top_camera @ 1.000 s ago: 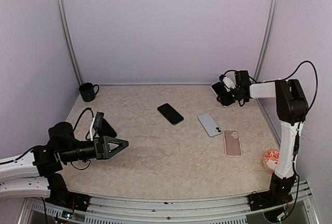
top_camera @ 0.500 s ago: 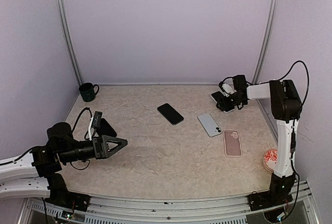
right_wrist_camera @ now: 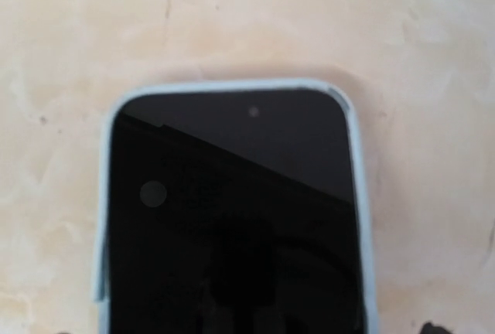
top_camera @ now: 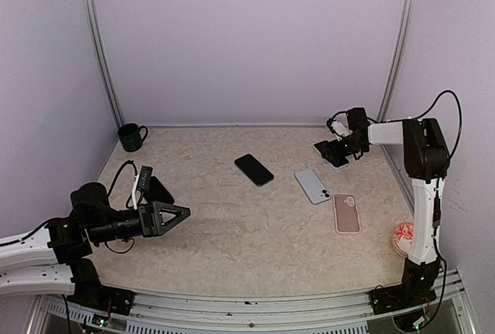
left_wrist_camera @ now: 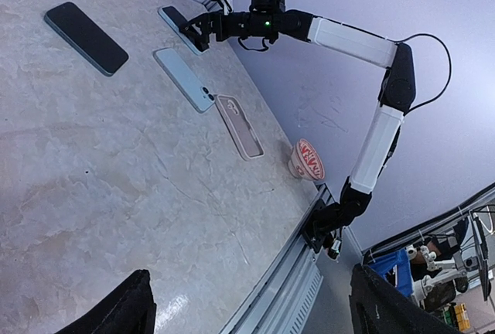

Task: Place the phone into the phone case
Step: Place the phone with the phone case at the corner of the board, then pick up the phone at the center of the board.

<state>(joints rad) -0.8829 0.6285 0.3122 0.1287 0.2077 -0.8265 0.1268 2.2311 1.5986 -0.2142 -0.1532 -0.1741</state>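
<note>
Now right tool [top_camera: 335, 152], grip unclear, has lowered over blue-edged phone [right_wrist_camera: 232, 218]; left tool [top_camera: 186, 214] gapes.

Phone [right_wrist_camera: 232, 218] lies face up on the bench [right_wrist_camera: 232, 17], with its upper end in frame and its lower part cut off at the bottom edge. The screen is dark, with a slanting reflection and a small camera dot near the top. A pale blue case [right_wrist_camera: 353, 164] rims the top and both sides. The bench surface is beige and marbled.

The table [top_camera: 232, 233] is beige and marbled. Black phone [top_camera: 254, 169], pale blue phone [top_camera: 312, 185], pink case [top_camera: 346, 213], dark green mug [top_camera: 131, 137], red-patterned bowl [top_camera: 404, 235].
</note>
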